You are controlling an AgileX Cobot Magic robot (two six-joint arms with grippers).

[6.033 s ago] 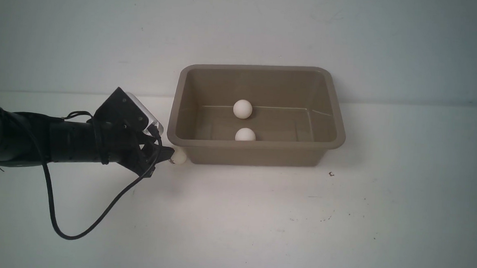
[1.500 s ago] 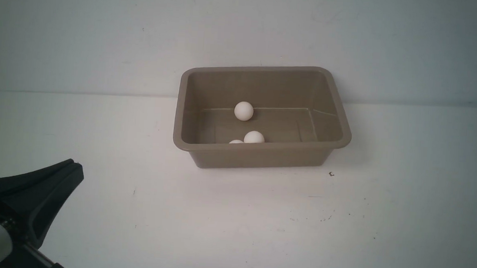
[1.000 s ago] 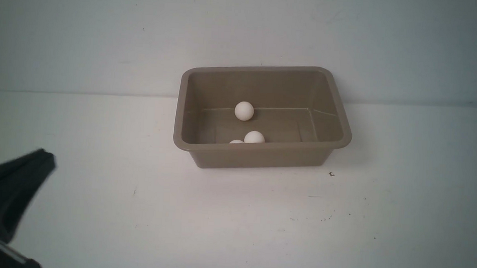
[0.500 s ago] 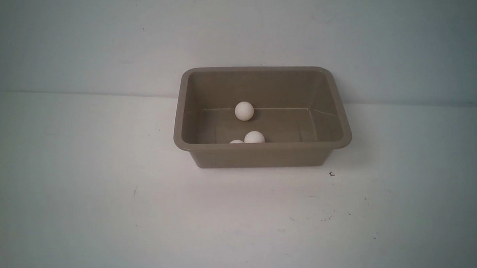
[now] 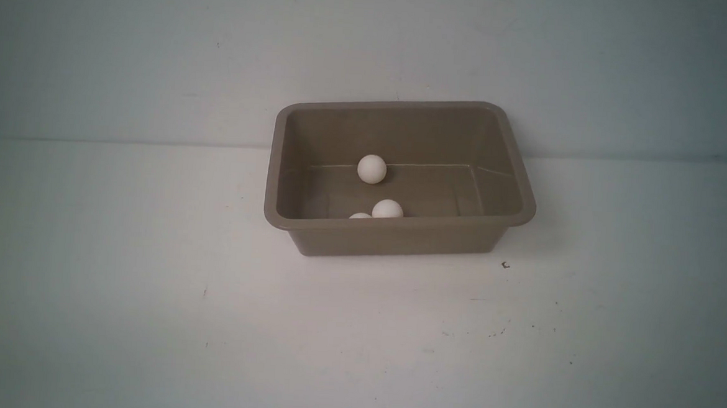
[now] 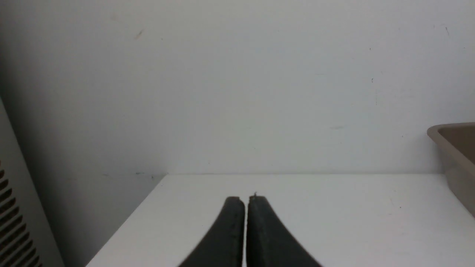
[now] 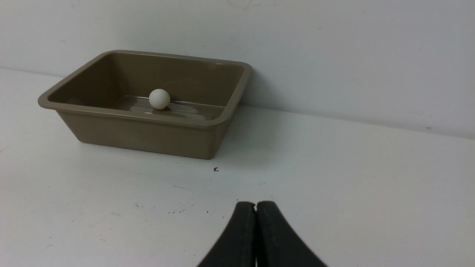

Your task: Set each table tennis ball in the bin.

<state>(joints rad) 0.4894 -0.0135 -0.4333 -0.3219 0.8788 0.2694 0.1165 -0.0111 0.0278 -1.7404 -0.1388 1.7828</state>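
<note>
Jaws of the left gripper (image 6: pixel 245 202) and right gripper (image 7: pixel 256 205) were clenched on nothing above the table (image 5: pixel 146 317); three table tennis balls (image 5: pixel 372 168) lay inside the bin (image 5: pixel 399 226).

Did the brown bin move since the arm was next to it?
Yes. The bin turned a little: its near right corner now sits closer to the small dark speck on the table than before.

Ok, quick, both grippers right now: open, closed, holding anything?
Left gripper: closed, holding nothing, over the table.
Right gripper: closed, holding nothing, short of the bin.
</note>
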